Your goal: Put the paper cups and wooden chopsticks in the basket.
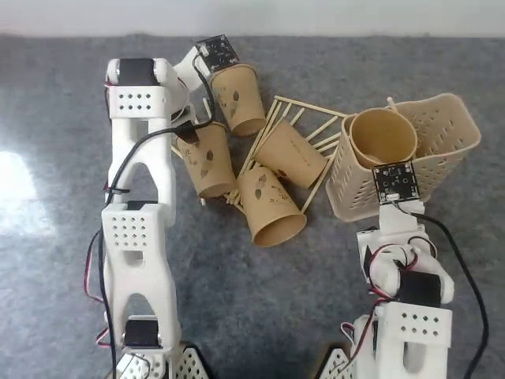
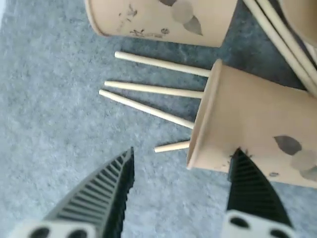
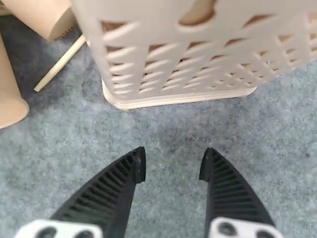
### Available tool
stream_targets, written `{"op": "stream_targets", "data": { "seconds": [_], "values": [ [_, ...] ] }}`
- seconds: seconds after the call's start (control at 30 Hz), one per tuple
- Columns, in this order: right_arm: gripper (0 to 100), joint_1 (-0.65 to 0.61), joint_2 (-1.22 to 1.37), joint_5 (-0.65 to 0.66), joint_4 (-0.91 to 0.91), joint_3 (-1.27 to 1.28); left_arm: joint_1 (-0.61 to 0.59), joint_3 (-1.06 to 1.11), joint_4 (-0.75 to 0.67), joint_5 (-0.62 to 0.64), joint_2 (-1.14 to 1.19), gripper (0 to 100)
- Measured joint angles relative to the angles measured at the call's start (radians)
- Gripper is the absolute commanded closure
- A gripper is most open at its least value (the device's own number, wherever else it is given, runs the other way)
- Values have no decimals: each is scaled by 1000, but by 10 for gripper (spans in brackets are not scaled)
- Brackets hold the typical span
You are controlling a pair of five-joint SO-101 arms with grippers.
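Several paper cups lie on their sides on the grey carpet: one at the back (image 1: 239, 99), one to the left (image 1: 207, 160), one in the middle (image 1: 290, 152), one nearest (image 1: 270, 207). Wooden chopsticks (image 1: 309, 125) are scattered under and between them. Another cup (image 1: 383, 136) stands inside the beige perforated basket (image 1: 451, 126). My left gripper (image 2: 183, 150) is open, one finger against the wall of a lying cup (image 2: 257, 129) near its rim, with chopsticks (image 2: 148, 89) just beyond. My right gripper (image 3: 174, 151) is open and holds nothing, low over the carpet just before the basket (image 3: 183, 74).
In the right wrist view, a cup (image 3: 34, 17) and a loose chopstick (image 3: 59, 62) lie beside the basket, and another cup's rim (image 3: 7, 99) sits at the edge. Bare carpet stretches in front of both arms.
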Motion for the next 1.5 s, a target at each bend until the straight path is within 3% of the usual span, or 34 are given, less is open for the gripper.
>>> {"op": "stream_targets", "data": {
  "seconds": [0.33,0.63,0.9,1.2,1.5],
  "values": [
    [815,2,0,0,0,0,14,0,0,-48,41,709],
    [816,2,0,3,0,0,15,338,-2,-186,-94,709],
    [817,3,0,3,0,0,66,621,2,-219,-175,709],
    [818,2,0,3,0,0,74,660,2,-224,-284,709],
    [818,3,-3,3,-20,20,74,704,2,-224,-572,709]
  ]
}}
